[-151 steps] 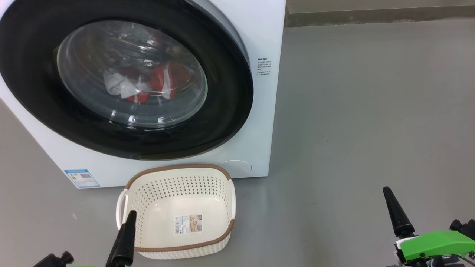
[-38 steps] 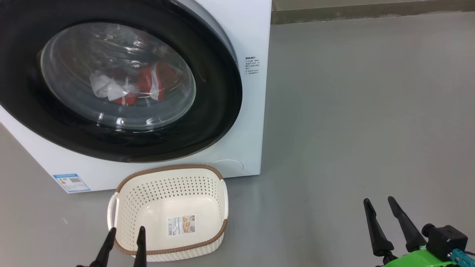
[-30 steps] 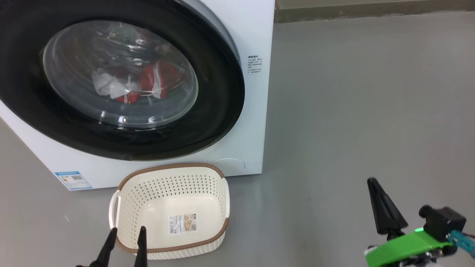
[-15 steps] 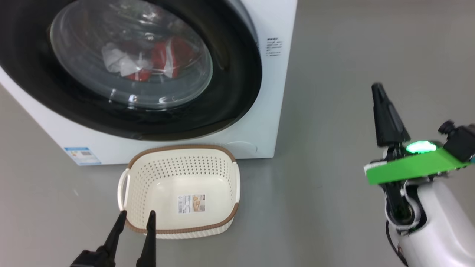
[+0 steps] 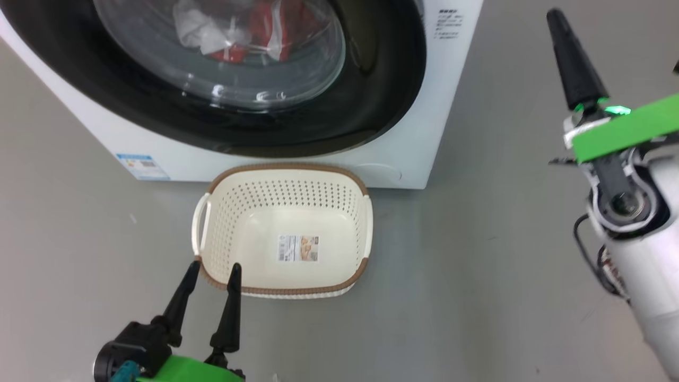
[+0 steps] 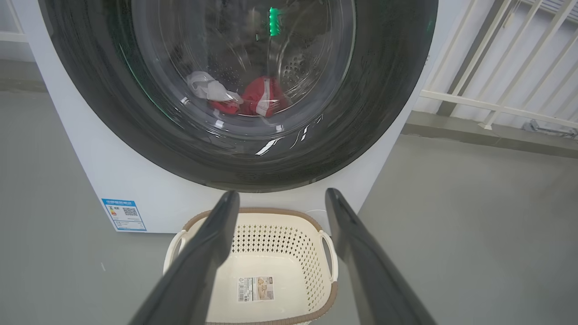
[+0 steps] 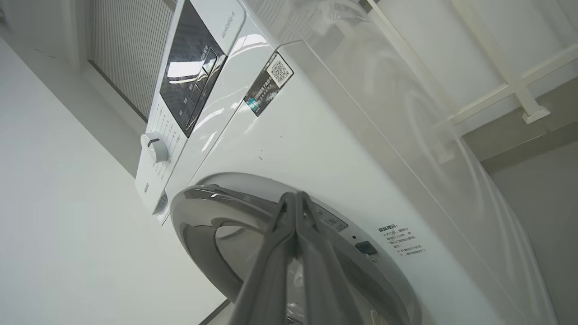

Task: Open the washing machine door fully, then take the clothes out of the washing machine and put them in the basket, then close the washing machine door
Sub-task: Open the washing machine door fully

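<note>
The washing machine (image 5: 451, 95) fills the top of the head view. Its black-rimmed washing machine door (image 5: 392, 79) stands slightly ajar. Red and white clothes (image 5: 265, 32) show through the glass, as they do in the left wrist view (image 6: 259, 95). The cream basket (image 5: 289, 168) stands empty on the floor before the machine. My left gripper (image 5: 213, 266) is open and empty, just short of the basket's near left corner. My right gripper (image 5: 556, 16) is shut on nothing, raised to the right of the machine. In its wrist view its tip (image 7: 295, 195) points at the door's rim (image 7: 203, 212).
Grey floor runs all around the machine and basket. A white railing (image 6: 496, 67) stands behind the machine's right side. A blue label (image 5: 143, 165) sits low on the machine's front. A control panel with a dial (image 7: 154, 146) tops it.
The head camera has tipped downward. My right arm has risen from floor level to beside the machine's right side, its fingers coming together. The left gripper stays open near the basket.
</note>
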Controlling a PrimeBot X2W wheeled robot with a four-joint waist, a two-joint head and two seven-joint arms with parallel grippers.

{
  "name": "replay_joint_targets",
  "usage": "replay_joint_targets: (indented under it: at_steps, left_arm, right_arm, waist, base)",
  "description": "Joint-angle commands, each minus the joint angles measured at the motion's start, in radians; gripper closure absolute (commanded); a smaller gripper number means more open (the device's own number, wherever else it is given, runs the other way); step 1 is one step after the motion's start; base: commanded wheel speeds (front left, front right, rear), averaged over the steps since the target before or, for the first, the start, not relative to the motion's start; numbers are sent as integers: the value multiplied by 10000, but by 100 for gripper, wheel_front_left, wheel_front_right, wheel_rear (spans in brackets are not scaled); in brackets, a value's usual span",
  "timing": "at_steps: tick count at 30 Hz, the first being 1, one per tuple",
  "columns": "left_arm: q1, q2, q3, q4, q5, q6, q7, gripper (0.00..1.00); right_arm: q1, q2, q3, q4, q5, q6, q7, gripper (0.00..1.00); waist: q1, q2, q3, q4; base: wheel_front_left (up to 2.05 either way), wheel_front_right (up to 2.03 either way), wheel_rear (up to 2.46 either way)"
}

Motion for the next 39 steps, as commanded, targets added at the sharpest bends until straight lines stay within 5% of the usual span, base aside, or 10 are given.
replay_joint_targets:
  at_steps: [1, 6, 15, 24, 39]
  left_arm:
    - [-333, 53, 230, -243, -57, -75, -122, 0]
    - [-636, 53, 69, -208, -132, -94, -122, 0]
    - [-997, 53, -111, -142, -253, -113, -122, 0]
    - [-1291, 53, -243, -127, -318, -148, -122, 0]
    - [-1606, 53, -584, -208, -465, -130, -122, 0]
  right_arm:
    - [-376, -142, 190, -149, 433, 63, 269, 100]
    - [-1233, -361, -61, 264, 2237, 63, 1308, 100]
    - [-2482, -846, 248, 1334, 3198, 63, 3394, 100]
    - [-3355, -659, 20, 1955, 4597, 63, 5531, 100]
    - [-4914, -309, -95, 3335, 5148, 63, 7362, 100]
  waist:
    - [0, 0, 466, 365]
    - [0, 0, 893, 522]
    - [0, 0, 1605, 707]
    - [0, 0, 2040, 852]
    - [0, 0, 2664, 1130]
  base:
    - [0, 0, 0]
    - [0, 0, 0]
    - [0, 0, 0]
    - [0, 0, 0]
    - [0, 0, 0]
